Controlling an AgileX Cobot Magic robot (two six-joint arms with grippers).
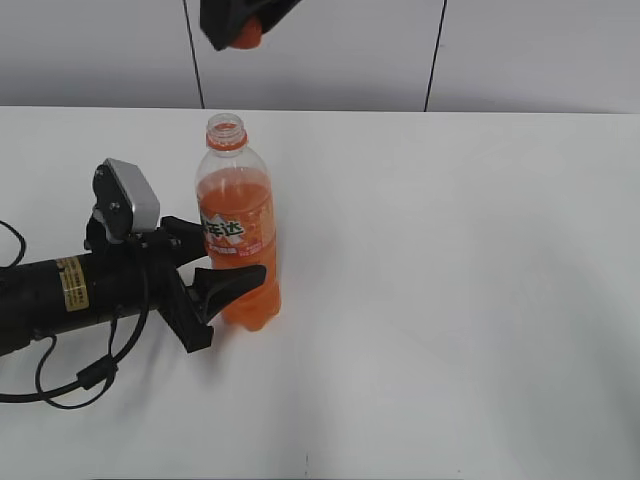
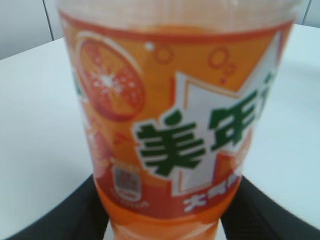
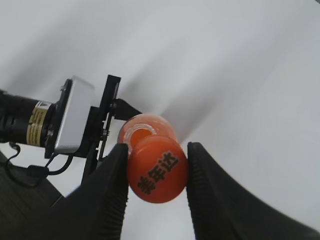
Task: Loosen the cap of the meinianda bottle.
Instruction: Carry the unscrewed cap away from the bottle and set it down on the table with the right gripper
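The meinianda bottle (image 1: 237, 240) stands upright on the white table with its mouth open and no cap on it. My left gripper (image 1: 225, 262) is shut on the bottle's lower body; the label fills the left wrist view (image 2: 170, 115). My right gripper (image 1: 240, 28) is at the top edge of the exterior view, well above the bottle, shut on the orange cap (image 1: 247, 36). In the right wrist view the cap (image 3: 157, 169) sits between the two fingers (image 3: 156, 172), with the bottle's open mouth (image 3: 141, 133) far below.
The white table (image 1: 450, 300) spreads to the right and front of the bottle. A grey panelled wall (image 1: 520, 50) stands behind it. The left arm's body and its cable (image 1: 70, 375) lie along the table's left side.
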